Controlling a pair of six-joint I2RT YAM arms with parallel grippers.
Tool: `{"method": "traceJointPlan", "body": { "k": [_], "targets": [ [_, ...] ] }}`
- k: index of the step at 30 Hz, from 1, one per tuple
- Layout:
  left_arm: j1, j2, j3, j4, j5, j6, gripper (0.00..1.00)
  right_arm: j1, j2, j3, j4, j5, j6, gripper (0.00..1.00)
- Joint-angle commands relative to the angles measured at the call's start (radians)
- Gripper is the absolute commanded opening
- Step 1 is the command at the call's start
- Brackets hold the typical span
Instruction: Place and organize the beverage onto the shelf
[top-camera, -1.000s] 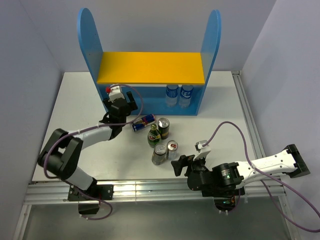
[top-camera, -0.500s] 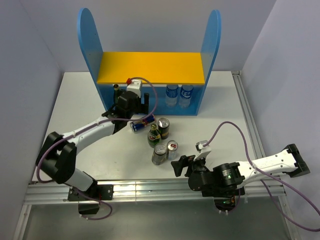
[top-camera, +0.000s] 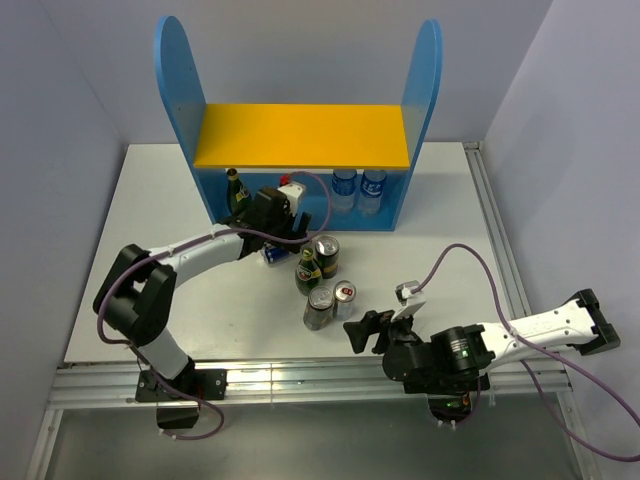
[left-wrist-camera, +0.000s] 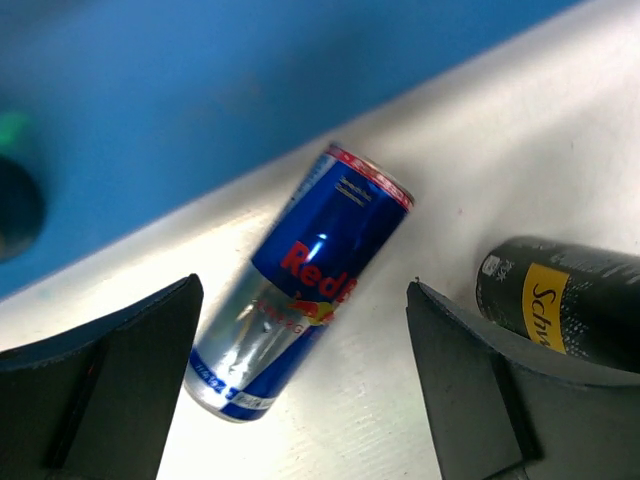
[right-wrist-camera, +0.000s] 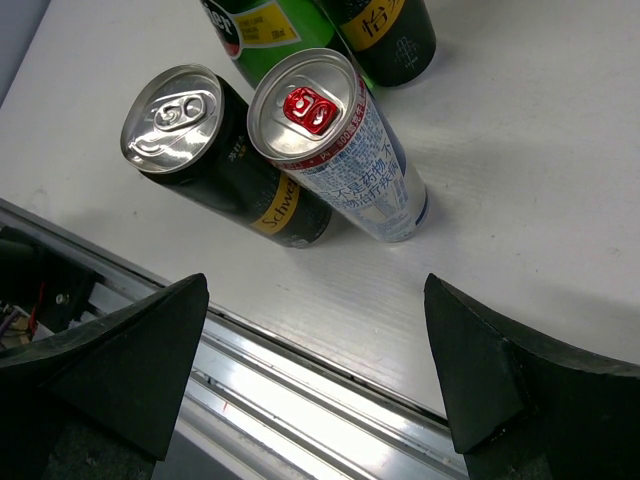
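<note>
The shelf (top-camera: 420, 100) stands at the back, with one green bottle (top-camera: 233, 189) upright at the left of its lower level. My left gripper (top-camera: 283, 230) is open and empty, just above the blue-silver can (top-camera: 273, 253), which lies on its side in front of the shelf. In the left wrist view the can (left-wrist-camera: 300, 280) lies between my open fingers (left-wrist-camera: 100, 390). A dark can (top-camera: 326, 249), a green bottle (top-camera: 307, 271), a second dark can (top-camera: 319, 306) and a silver can (top-camera: 344, 297) stand clustered mid-table. My right gripper (top-camera: 362, 331) is open and empty, just near of that cluster (right-wrist-camera: 335, 140).
Two small blue-and-white drinks (top-camera: 358, 188) stand at the right of the shelf's lower level. The yellow-orange upper board (top-camera: 300, 135) overhangs that level. A metal rail (top-camera: 300, 375) runs along the table's near edge (right-wrist-camera: 300, 380).
My left gripper has left the green bottle standing in the shelf's lower left and moved right, over the lying blue-silver can. The right arm has barely shifted.
</note>
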Motion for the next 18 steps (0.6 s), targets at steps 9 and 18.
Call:
{"method": "traceJointPlan", "body": {
  "k": [9,18],
  "targets": [
    [-0.002,0.161,0.079,-0.022,0.036,0.026,0.87,0.01,0.01,0.008,0.01,0.034,0.012,0.96],
    [-0.002,0.265,0.134,-0.054,0.045,0.015,0.76,0.01,0.003,0.005,0.007,0.037,0.016,0.95]
  ]
}}
